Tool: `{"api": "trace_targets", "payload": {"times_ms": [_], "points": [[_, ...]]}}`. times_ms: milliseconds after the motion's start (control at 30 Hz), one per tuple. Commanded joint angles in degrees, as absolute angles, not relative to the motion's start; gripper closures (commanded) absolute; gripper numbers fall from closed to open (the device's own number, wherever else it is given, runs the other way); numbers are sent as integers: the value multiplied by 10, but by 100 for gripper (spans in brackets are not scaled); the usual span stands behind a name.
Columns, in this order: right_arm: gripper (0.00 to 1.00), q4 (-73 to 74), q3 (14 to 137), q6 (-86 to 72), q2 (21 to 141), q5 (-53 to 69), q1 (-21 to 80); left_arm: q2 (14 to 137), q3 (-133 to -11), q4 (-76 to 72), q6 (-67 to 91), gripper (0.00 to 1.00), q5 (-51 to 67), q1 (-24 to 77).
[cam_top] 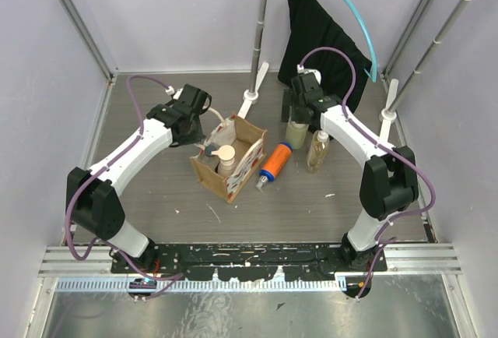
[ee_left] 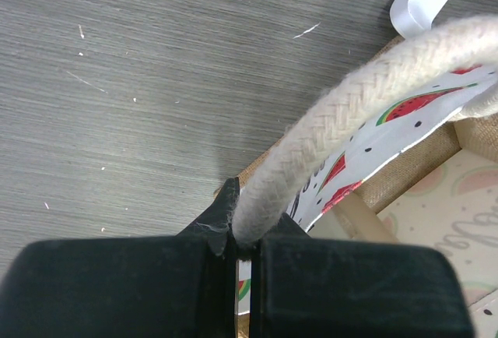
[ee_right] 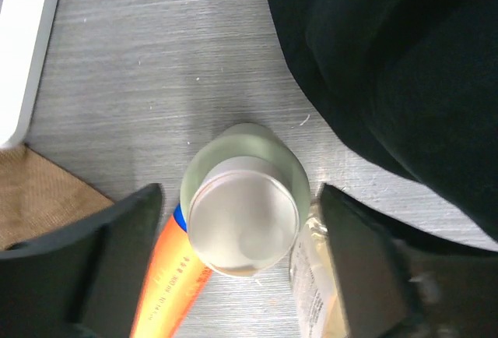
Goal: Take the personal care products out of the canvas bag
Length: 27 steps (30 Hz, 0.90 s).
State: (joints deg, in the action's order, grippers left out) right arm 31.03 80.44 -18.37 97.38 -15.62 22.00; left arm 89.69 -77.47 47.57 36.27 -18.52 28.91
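Note:
The canvas bag stands on the table left of centre, its watermelon print showing in the left wrist view. My left gripper is shut on the bag's cream rope handle. A beige bottle with a cream cap stands inside the bag. My right gripper is open and straddles a pale green bottle that stands upright on the table, both fingers clear of it. An orange bottle lies beside it. A clear amber bottle stands to the right.
A black cloth garment hangs on a blue hanger from the rack at the back, just behind the right gripper. White rack feet rest on the table near the bag and at the right.

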Motion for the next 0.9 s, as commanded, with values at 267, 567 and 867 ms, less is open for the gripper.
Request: {"api": "trace_targets", "payload": {"times_ms": [267, 567, 867], "points": [[0, 353, 836, -192, 841, -315, 336, 908, -774, 494, 364, 98, -180, 288], [18, 386, 671, -310, 753, -262, 404, 909, -776, 494, 359, 98, -184, 288], [28, 321, 563, -419, 741, -194, 475, 913, -774, 494, 362, 99, -174, 288]]}}
